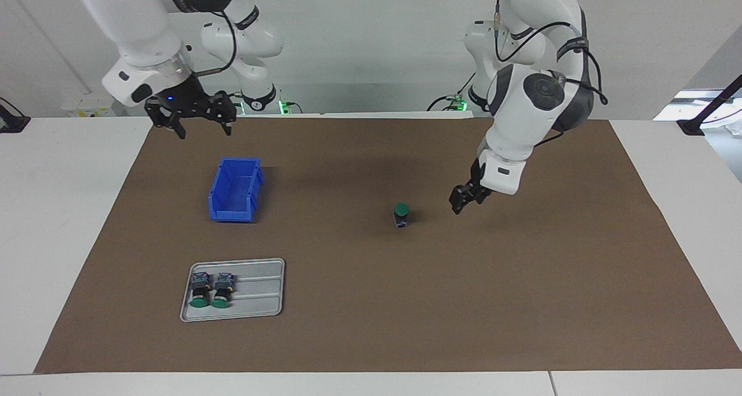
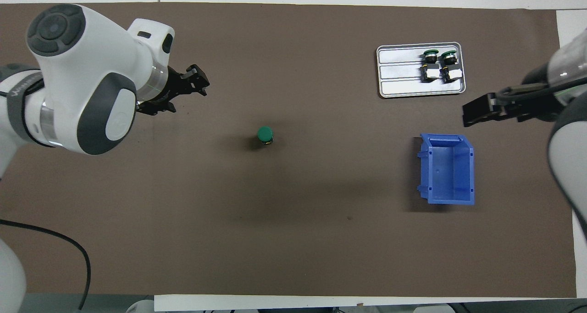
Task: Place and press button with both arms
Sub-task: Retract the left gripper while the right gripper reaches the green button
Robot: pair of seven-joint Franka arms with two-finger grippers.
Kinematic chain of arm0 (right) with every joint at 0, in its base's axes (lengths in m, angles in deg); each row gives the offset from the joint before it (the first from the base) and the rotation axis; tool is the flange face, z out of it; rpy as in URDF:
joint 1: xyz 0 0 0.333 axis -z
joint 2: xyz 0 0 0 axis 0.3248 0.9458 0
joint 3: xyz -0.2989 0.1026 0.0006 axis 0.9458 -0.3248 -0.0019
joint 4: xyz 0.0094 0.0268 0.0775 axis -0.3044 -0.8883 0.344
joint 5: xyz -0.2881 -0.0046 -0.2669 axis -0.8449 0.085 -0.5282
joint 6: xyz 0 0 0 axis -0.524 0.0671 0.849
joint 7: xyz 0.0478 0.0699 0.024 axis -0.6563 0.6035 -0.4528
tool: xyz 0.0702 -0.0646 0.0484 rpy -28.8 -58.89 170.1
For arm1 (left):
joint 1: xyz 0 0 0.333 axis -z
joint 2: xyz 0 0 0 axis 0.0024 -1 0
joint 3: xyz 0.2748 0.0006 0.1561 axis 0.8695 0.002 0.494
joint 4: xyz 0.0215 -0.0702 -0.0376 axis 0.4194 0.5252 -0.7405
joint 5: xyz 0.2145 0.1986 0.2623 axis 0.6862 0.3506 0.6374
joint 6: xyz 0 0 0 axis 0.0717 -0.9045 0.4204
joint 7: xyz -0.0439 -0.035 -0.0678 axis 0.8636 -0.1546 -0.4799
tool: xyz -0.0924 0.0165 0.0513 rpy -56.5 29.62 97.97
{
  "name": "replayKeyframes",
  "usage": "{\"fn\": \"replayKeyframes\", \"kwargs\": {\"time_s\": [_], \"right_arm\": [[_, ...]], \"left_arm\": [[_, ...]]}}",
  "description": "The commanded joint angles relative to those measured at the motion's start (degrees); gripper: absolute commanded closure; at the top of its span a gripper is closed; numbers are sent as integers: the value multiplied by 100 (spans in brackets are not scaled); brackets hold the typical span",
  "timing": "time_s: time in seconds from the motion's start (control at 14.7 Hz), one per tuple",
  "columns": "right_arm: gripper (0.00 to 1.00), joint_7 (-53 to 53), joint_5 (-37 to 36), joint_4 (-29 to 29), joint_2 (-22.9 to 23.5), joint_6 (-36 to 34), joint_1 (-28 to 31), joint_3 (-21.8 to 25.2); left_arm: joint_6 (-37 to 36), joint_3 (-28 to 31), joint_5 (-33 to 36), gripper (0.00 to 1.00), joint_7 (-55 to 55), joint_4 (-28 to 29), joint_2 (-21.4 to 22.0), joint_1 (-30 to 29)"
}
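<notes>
One button [image 1: 401, 215] [image 2: 265, 134] stands upright on the brown mat, green cap on top, with nothing touching it. My left gripper [image 1: 464, 200] [image 2: 198, 81] hangs low over the mat beside it, toward the left arm's end of the table. A clear gap separates them, and its fingers are apart and hold nothing. My right gripper [image 1: 202, 129] [image 2: 477, 111] is moving, open and empty, raised over the mat by the blue bin.
A blue bin [image 1: 235, 188] [image 2: 448, 168] sits toward the right arm's end. Farther from the robots lies a grey tray [image 1: 255, 303] [image 2: 399, 70] with two more buttons [image 1: 210, 289] [image 2: 439, 64] lying on their sides. White table borders the mat.
</notes>
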Motion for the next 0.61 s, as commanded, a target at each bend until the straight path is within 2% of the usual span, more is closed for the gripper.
{"fn": "replayKeyframes", "kwargs": {"time_s": [0.0,0.14,0.2,0.34,0.54], "right_arm": [[1,-1335,132,407,466,311,61,-960],[1,-2102,45,627,888,627,44,-1532],[1,-2392,-43,636,1073,890,-278,-1683],[1,-3286,-778,636,1634,1575,-1200,-1684],[1,-4344,-1597,636,2531,2620,-1870,-1684]], "left_arm": [[-588,-20,165,0,-924,-1,309,-563],[-939,-20,165,0,-1531,-10,458,-933],[-1123,-11,174,0,-1838,-1,520,-1092],[-1466,6,182,0,-2348,-1,713,-1434],[-1932,6,647,0,-2843,-10,968,-1620]]}}
